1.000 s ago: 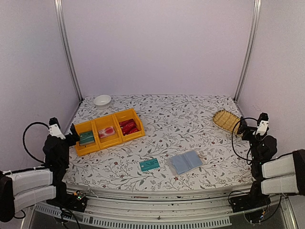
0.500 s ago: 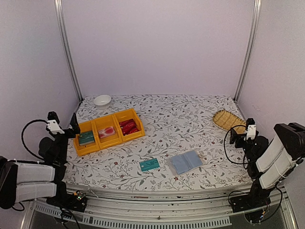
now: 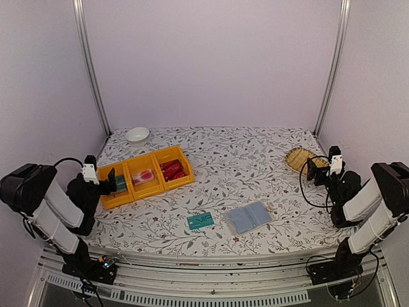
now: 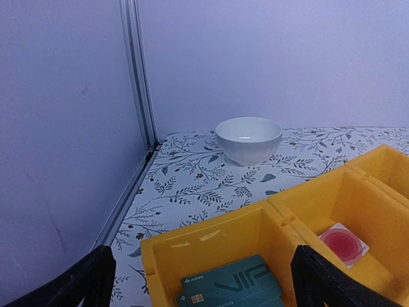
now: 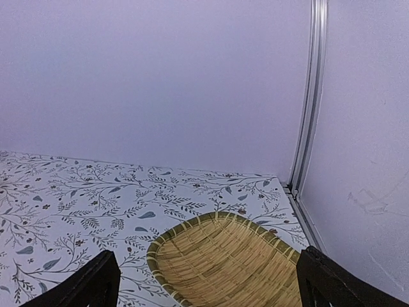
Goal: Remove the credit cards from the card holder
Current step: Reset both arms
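The left gripper (image 3: 108, 182) hangs with its two black fingers (image 4: 83, 281) spread wide and nothing between them. Right under it is the end compartment of the row of yellow plastic bins (image 4: 211, 233), where teal green credit cards (image 4: 233, 288) lie stacked. A pink card (image 3: 142, 177) and red cards (image 3: 172, 170) fill the compartments further to its right, seemingly sorted by colour. A white ceramic bowl (image 4: 248, 137) stands ahead of it.

The right gripper (image 3: 312, 170) is likewise spread and empty, pointing at the woven straw basket (image 5: 230, 256) just in front of it.

The pale blue-grey card holder (image 3: 249, 217) lies between the two tools, well away from both, opened flat on the flower-patterned table (image 3: 243, 160), probably so its sleeves face up within reach. I cannot tell whether any sleeve holds a card. One loose teal card (image 3: 200, 220) lies just beside it, on the left gripper's side, and likely awaits the teal bin.
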`<state>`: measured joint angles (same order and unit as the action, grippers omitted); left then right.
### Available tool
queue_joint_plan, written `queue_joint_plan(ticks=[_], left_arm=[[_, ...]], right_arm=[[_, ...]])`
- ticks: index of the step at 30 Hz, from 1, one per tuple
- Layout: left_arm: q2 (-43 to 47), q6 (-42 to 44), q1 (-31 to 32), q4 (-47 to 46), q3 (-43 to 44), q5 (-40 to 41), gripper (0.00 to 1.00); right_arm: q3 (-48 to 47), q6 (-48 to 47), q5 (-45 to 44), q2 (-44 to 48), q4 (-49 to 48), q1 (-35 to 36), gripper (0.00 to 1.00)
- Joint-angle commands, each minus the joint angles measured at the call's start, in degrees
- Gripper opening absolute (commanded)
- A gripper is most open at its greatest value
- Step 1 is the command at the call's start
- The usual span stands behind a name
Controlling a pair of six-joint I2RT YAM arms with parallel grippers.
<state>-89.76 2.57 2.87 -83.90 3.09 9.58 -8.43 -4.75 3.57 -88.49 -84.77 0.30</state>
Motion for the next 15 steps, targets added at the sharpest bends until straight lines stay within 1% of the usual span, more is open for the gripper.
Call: queue_joint_plan(ticks=[1, 4, 7, 10, 15], left_arm=[[0.25, -0.25, -1.03, -10.71, 0.72, -0.71, 0.99], [-0.34, -0.47, -1.17, -10.80, 1.37, 0.01, 0.99], [0.41, -0.98, -1.18, -6.95, 2.81, 0.67, 0.98], [0.69, -1.09, -1.18, -3.64, 4.31, 0.81, 0.99], [0.65, -1.65, -1.36, -0.18, 6.28, 1.75, 0.98]], right_arm=[[-2.26, 1.43, -3.28, 0.73, 4.83, -0.29, 0.99], [-2.76, 1.57, -3.52, 0.67, 5.81, -0.30, 0.99], [-5.03, 2.72, -5.88, 0.59, 10.19, -0.30, 0.99], [-4.37, 2.98, -6.99, 0.68, 8.90, -0.29, 0.99], [-4.72, 3.33, -7.44, 0.66, 9.55, -0.29, 0.99]])
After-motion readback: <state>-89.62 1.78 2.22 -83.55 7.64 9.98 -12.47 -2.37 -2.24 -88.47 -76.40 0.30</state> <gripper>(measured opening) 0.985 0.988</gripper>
